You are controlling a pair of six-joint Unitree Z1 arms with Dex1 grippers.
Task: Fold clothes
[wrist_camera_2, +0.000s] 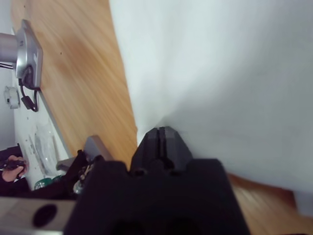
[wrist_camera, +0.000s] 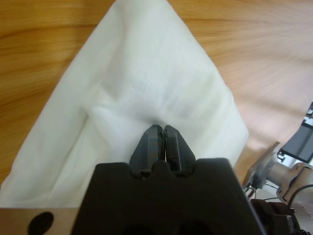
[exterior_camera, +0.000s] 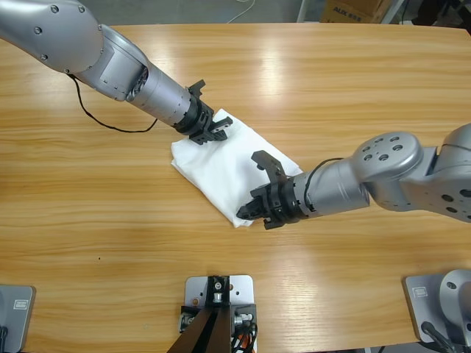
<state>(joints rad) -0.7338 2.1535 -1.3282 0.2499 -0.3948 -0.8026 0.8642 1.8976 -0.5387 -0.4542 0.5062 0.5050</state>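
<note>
Across the wooden bench (exterior_camera: 331,88), a folded white T-shirt (exterior_camera: 228,165) is being lain near the middle. It is being touched in from its upper corner by the left gripper (exterior_camera: 213,132), its lower corner is being pinched by the right gripper (exterior_camera: 254,209); shut jaws are being shown clearly only by the wrist views.

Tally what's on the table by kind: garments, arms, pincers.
White T-shirt, folded: 1
Silver-grey arms: 2
Black pincers: 2, the left pincer and the right pincer, each shut and on the T-shirt
Total: 5
</note>
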